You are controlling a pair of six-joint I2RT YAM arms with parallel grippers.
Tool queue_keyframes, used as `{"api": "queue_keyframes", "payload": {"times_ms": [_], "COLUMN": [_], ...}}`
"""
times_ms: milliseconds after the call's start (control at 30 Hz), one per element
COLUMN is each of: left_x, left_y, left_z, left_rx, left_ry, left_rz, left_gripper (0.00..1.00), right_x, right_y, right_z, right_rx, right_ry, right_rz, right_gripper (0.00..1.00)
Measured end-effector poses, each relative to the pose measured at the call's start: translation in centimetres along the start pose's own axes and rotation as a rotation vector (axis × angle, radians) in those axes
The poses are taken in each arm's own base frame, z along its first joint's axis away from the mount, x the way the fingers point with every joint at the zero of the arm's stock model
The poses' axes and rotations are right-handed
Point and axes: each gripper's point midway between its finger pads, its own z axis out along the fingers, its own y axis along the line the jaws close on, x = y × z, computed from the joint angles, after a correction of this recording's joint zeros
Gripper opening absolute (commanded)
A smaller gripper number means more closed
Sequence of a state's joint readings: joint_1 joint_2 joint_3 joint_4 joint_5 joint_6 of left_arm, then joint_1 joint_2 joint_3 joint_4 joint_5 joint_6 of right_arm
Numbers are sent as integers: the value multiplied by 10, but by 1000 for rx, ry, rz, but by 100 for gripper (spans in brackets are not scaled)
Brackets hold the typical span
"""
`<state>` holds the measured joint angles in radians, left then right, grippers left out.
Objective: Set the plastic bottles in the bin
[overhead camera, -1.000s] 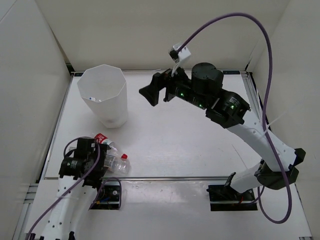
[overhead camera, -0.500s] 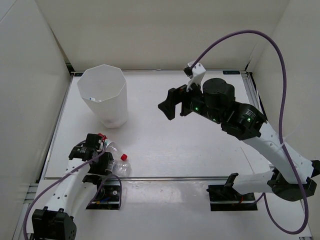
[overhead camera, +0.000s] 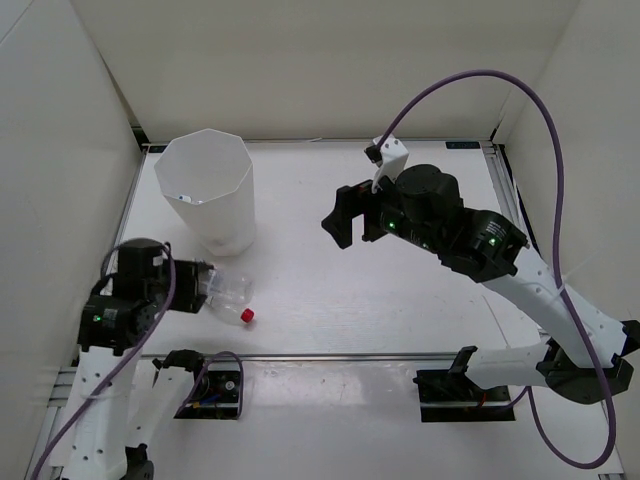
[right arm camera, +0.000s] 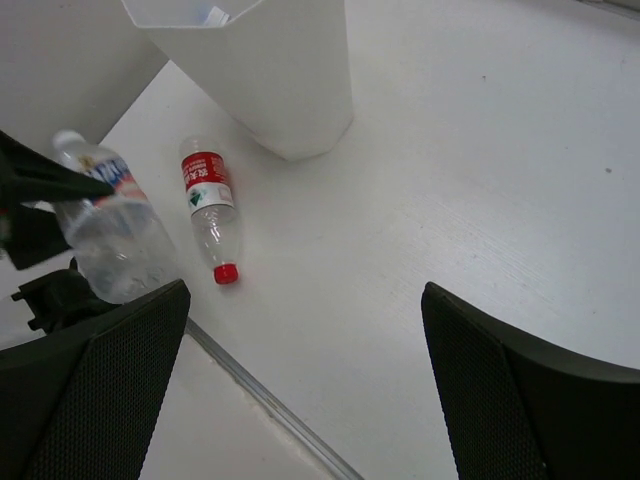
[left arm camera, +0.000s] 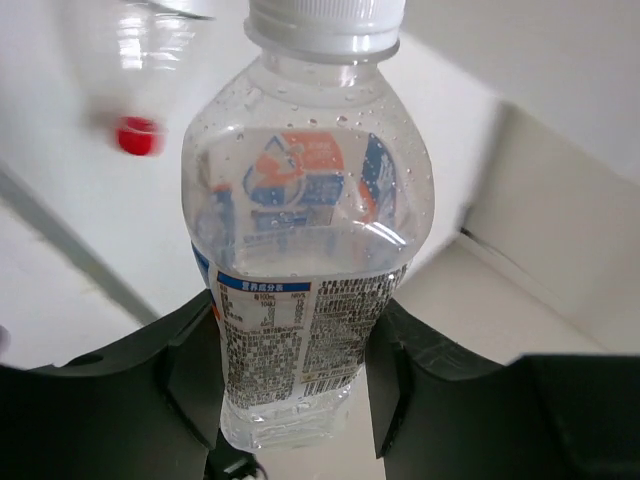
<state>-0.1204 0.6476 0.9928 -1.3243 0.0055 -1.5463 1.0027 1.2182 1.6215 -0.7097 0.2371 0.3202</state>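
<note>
A clear plastic bottle (left arm camera: 305, 230) with a white cap and a blue-and-orange label stands between the black fingers of my left gripper (left arm camera: 290, 350), which is shut on its lower half. The right wrist view shows this bottle (right arm camera: 112, 240) lifted off the table at the near left. A second plastic bottle (overhead camera: 232, 300) with a red cap and a red-and-white label lies loose on the table (right arm camera: 211, 207), just right of my left gripper (overhead camera: 192, 288). The white faceted bin (overhead camera: 205, 190) stands upright behind them. My right gripper (overhead camera: 345, 215) hangs open over the table's middle, holding nothing.
White walls close in the table on the left, back and right. A metal rail (overhead camera: 330, 355) runs along the table's near edge, with both arm bases mounted in front of it. A purple cable (overhead camera: 500, 90) arcs above the right arm.
My left gripper has shut on the white-capped bottle and raised it almost straight up. The red-capped bottle has stayed in place on the table. My right arm moved right, then held.
</note>
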Motion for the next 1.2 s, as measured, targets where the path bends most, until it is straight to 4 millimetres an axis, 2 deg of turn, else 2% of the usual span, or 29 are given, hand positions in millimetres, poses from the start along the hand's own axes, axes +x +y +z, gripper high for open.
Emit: {"api": "queue_keyframes", "payload": {"times_ms": [100,167,233,333,400,467,533,600,733,833,933,1033,1100,1200], "left_x": [-7,-21,-36,-58,-68,-80,-89,-94,-101,-104,-105,-105,-104,-97], "left_y": [-52,-96,-139,-188,-219,-255,-281,-296,-300,-288,-269,-238,-197,-136], "left_z": [-48,-73,-89,-102,-106,-105,-93,-69,-24,-15,-34,-78,-109,-134], "left_rx": [137,237,337,416,434,449,429,379,242,174,191,310,414,578], "left_ry": [-41,-126,-229,-376,-452,-539,-614,-660,-709,-754,-784,-804,-792,-734], "left_rz": [50,126,201,320,387,454,511,579,690,722,731,666,587,455], "left_gripper": [44,51,56,61,66,80,94,100,100,100,100,100,100,100], "right_x": [2,2,2,3,3,4,4,4,5,6,17,21,22,25], "right_y": [0,1,3,5,6,7,8,9,8,2,-8,-12,-13,-14], "right_z": [1,0,1,3,4,6,6,5,-5,-20,-38,-47,-49,-47], "right_rx": [4,-1,-7,-16,-18,-21,-23,-27,-28,-16,3,12,15,21], "right_ry": [5,5,8,15,20,24,26,25,21,5,-2,-10,-14,-5], "right_rz": [20,29,35,37,37,41,51,67,92,114,133,153,169,178], "right_gripper": [100,100,100,100,100,100,100,100,100,100,100,100,100,100]}}
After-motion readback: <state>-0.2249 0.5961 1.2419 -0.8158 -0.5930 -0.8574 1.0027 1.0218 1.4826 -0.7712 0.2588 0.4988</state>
